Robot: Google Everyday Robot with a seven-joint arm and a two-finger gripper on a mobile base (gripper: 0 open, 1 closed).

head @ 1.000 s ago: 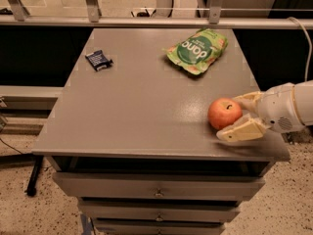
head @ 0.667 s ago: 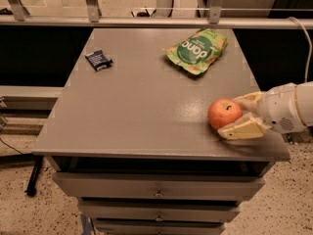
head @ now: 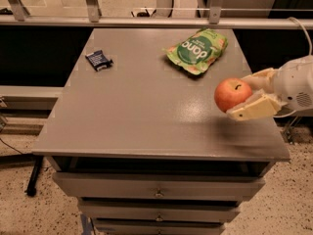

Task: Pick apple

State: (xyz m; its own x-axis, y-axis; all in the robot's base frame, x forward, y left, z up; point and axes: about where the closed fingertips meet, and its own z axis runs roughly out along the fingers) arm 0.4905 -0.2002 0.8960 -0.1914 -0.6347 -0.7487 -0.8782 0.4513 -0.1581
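Note:
The apple (head: pixel 232 94) is round and red-orange with a short dark stem. It sits between the cream fingers (head: pixel 254 108) of my gripper (head: pixel 240 96), which reaches in from the right edge of the view. The gripper is shut on the apple and holds it above the grey table (head: pixel 146 111), near its right side. A faint shadow lies on the tabletop below it.
A green snack pouch (head: pixel 197 50) lies at the back right of the table. A small dark packet (head: pixel 99 60) lies at the back left. Drawers (head: pixel 156 192) sit under the tabletop. A metal rail (head: pixel 146 21) runs behind the table.
The gripper has lifted the apple off the tabletop; before it rested on the table between the fingers.

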